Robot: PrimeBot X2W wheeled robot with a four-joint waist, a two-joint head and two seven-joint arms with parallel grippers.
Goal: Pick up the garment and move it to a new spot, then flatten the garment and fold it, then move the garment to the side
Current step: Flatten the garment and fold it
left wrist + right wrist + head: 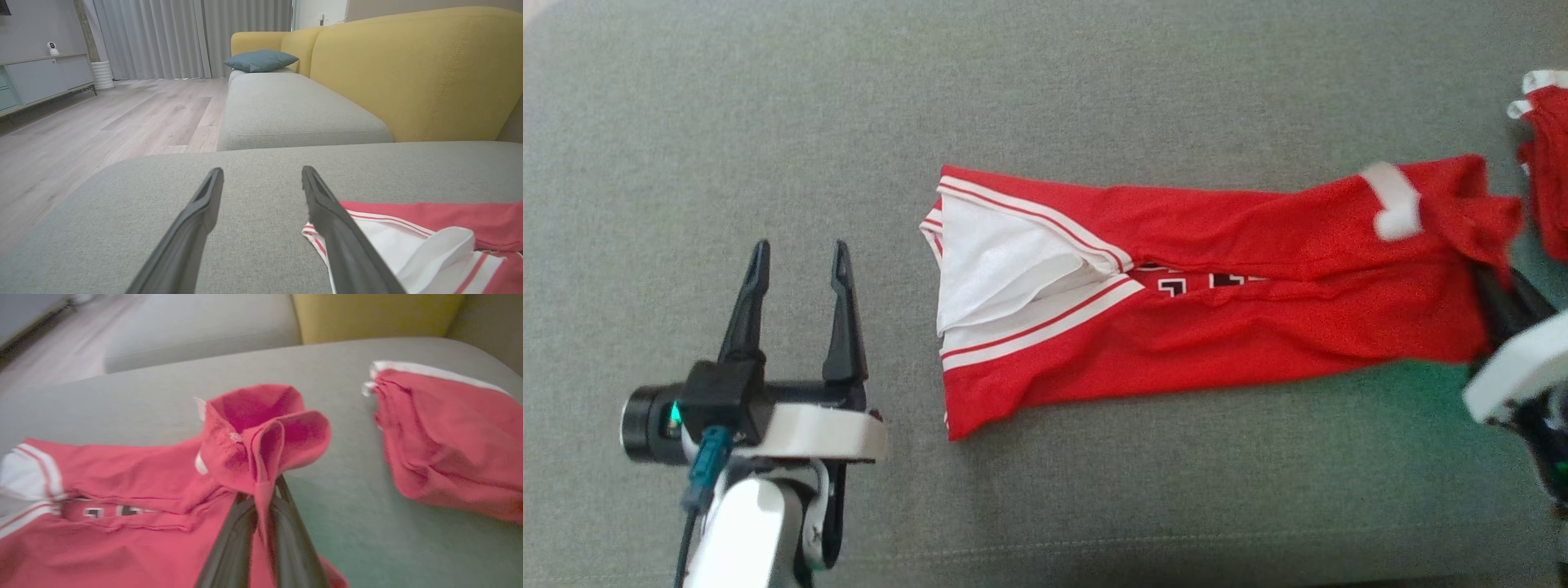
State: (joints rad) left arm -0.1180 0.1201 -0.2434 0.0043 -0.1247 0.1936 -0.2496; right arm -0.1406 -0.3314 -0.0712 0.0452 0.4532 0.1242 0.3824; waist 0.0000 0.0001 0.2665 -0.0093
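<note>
1. The garment [1217, 327], red with white-striped trim and a white lining, lies stretched over the grey cushion [768, 98]. In the head view it runs from the centre toward 3 o'clock.
2. Its white-lined end points to 9 o'clock, and dark numerals show in the long fold along its middle.
3. The left gripper [800, 249] sits at 8 o'clock in the head view. Its fingers are spread and hold nothing, and it is clear of the garment.
4. In the left wrist view the garment's striped end lies at 4 o'clock, just beside one finger.
5. The right gripper [1499, 290] is at the 3 o'clock edge of the head view, its dark fingers partly under the garment's far end.
6. The right wrist view is blurred, but there the right gripper is closed on a pinch of the red hem. The hem bunches up above the fingertips toward 12 o'clock.
7. A second garment [1547, 163], red with white edging, lies crumpled at 2 o'clock on the same cushion, apart from the first.
8. In the left wrist view a yellow backrest [408, 73] rises at 2 o'clock. A blue pillow [259, 60] lies at 12 o'clock, and the wooden floor [81, 130] spreads at 9 o'clock.
</note>
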